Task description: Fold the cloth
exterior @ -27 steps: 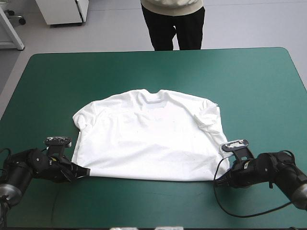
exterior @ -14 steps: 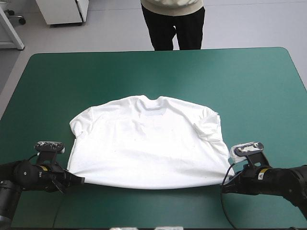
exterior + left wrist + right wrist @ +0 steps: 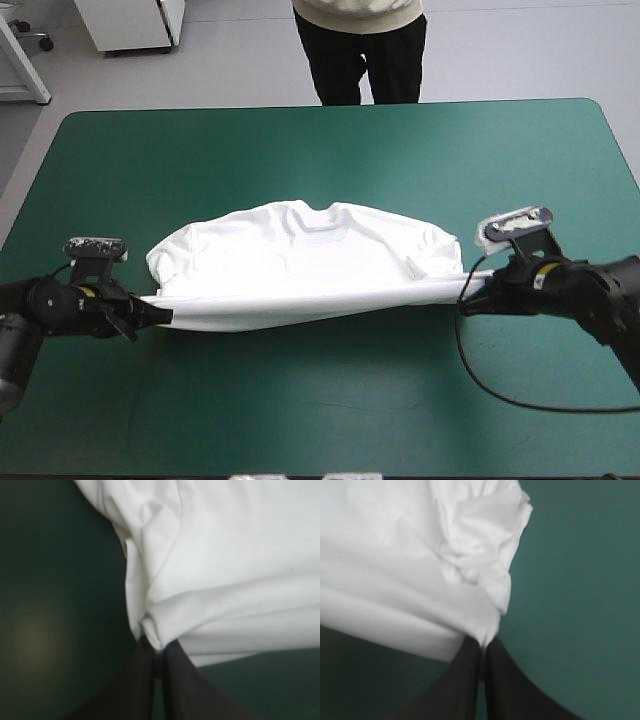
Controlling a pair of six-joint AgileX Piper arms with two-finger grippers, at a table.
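we work at the teal-green table (image 3: pixel 300 140). the t-shirt (image 3: pixel 310 245) lies mid-table, collar toward the far edge, its near hem raised and pulled taut. the left gripper (image 3: pixel 163 318) pinches one hem corner and the right gripper (image 3: pixel 470 295) the other, fingers all but closed on cloth. we judge it best to carry both corners level toward the collar, so the hem lands straight.

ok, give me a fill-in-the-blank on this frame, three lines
The left hand and right hand are both ___ on the T-shirt.
Its collar lies toward the ___ edge of the table.
The table's cover is ___.
Missing: shut; far; teal-green.
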